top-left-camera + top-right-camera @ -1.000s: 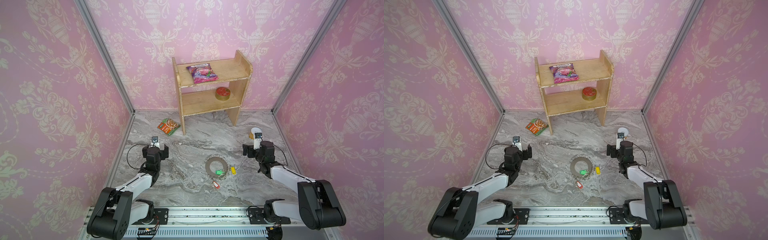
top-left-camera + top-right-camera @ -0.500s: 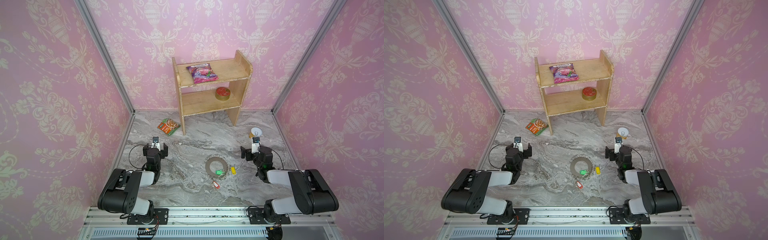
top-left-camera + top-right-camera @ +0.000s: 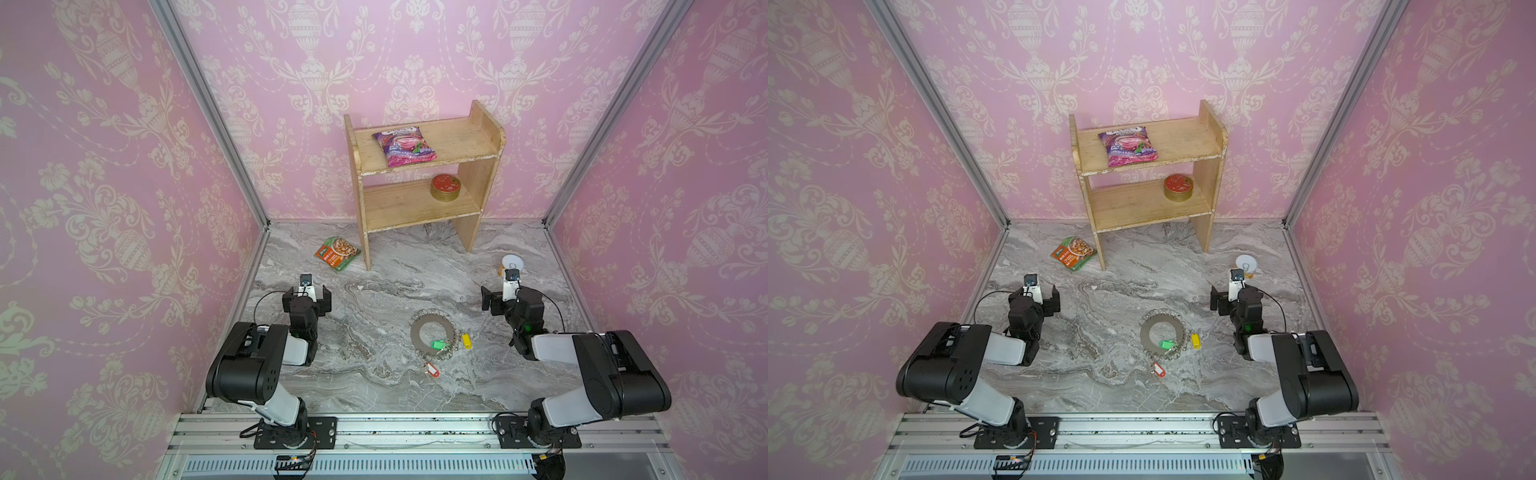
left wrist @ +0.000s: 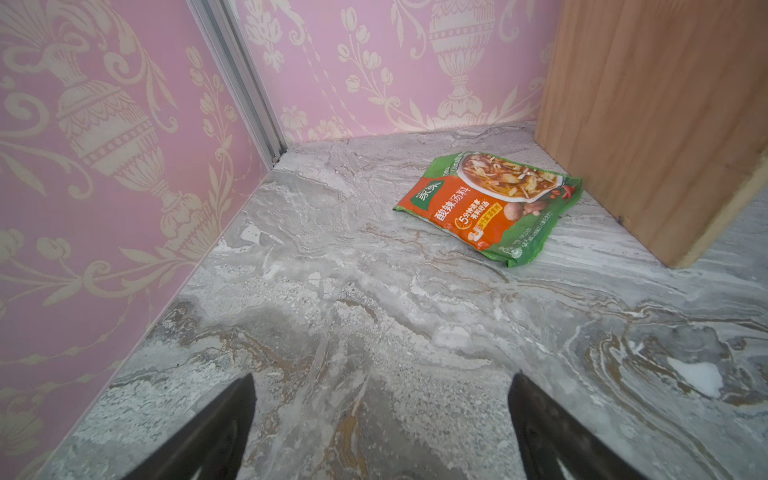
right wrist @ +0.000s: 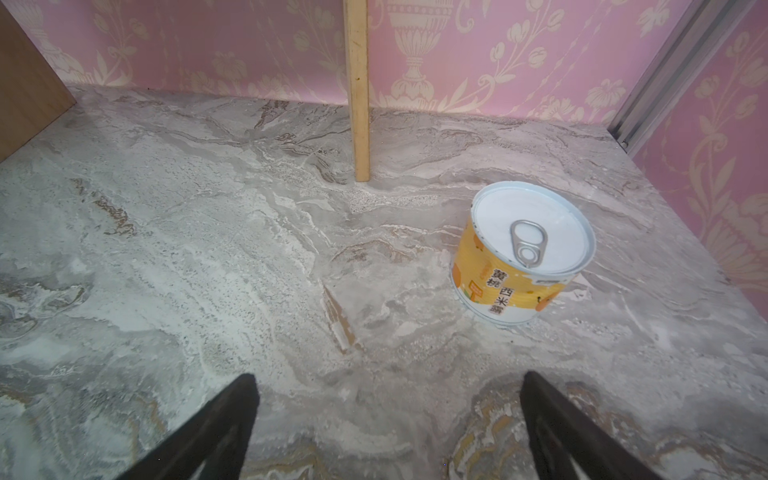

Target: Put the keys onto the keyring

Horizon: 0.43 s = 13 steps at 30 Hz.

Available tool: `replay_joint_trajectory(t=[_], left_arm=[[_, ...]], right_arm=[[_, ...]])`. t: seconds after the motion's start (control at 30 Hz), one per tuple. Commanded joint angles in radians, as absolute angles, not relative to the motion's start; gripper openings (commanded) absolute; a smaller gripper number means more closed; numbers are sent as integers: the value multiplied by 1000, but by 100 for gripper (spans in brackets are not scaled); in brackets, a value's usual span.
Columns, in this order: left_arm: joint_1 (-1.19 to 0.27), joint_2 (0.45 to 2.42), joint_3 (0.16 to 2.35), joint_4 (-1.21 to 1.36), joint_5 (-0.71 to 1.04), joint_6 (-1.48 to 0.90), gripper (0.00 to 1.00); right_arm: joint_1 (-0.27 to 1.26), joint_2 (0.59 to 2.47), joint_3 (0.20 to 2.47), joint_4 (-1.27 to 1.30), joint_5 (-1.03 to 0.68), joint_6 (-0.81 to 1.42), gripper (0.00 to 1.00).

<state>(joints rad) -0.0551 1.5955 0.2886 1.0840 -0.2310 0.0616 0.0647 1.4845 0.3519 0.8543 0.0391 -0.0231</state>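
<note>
Three keys [image 3: 437,344], one keyring [image 3: 417,333]

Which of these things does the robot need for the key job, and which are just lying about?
Job: keyring, green-tag key, yellow-tag key, red-tag key.
Lying about: shelf, pink snack bag, red-lidded tin, soup packet, can.
</note>
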Motion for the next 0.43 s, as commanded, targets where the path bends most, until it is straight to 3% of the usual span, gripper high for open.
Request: replay_joint_trajectory(t=[0.0, 0.4], left_arm=[[-49, 1628, 287, 1128, -180, 45, 97], [-49, 1637, 295, 1128, -189, 40, 99]], right_arm=[[60, 1492, 372, 837, 56, -5, 100], [53, 1495, 383, 820, 44, -3, 100]])
